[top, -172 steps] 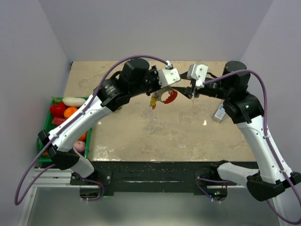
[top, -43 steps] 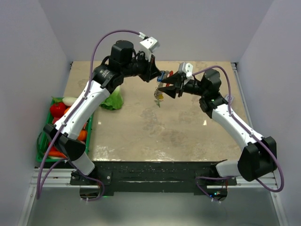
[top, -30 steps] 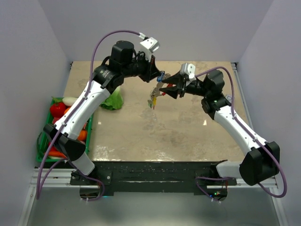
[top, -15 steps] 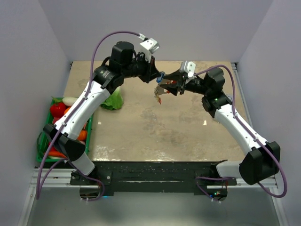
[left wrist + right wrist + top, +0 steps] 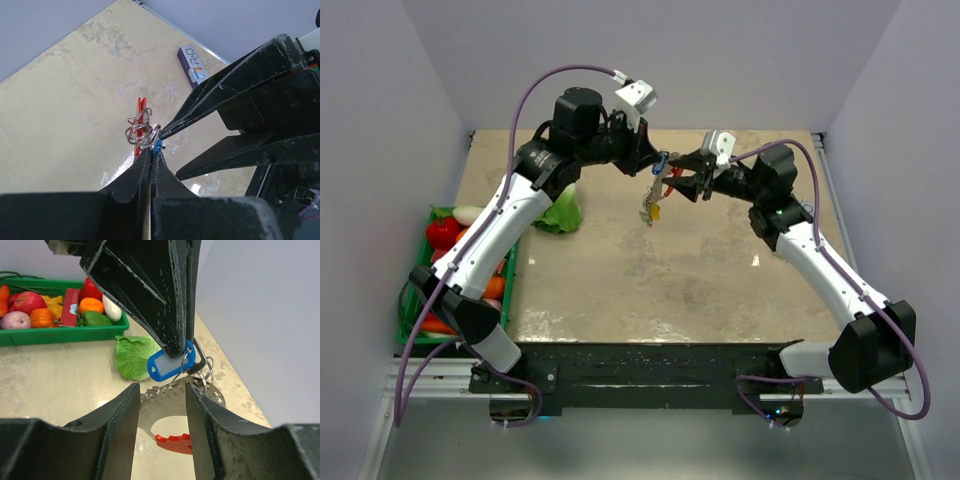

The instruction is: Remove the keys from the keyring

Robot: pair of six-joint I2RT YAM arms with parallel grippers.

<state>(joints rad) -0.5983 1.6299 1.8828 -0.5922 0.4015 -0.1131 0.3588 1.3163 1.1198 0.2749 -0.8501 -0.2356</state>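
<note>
Nearest your arm bases, beside the table's left edge, sat the green plastic basket point(image 5: 60, 333). It was heaped with toy produce: an orange, a green pepper, a red one, a white oval piece and a flat red box whose print was too small to read. Just beyond it a crinkled green lettuce leaf point(image 5: 560, 212) lay flat on the table point(image 5: 700, 290), a beige top with a mottled, stone-like pattern.

Further out, you had both claws tip to tip in the air above the table. Your left claw point(image 5: 150, 152) was pressed together on the keyring point(image 5: 140, 129), thin silvery wire loops, just where the blue tag point(image 5: 166, 365) hung. That tag was a rounded plastic oblong with a blank white window. The keys point(image 5: 650, 207) dangled below the pinch, clear of the table. The right wrist view showed a silver toothed blade and a red plastic piece, and the top view a yellow bit. Your right claw point(image 5: 161, 390) stood spread, its scuffed black fingers on either side of the bunch, clamping nothing.

Beyond them in the left wrist view, a small box point(image 5: 192, 70) lay flat on the table, purple-edged with a white face. I could not read its lettering surely.
</note>
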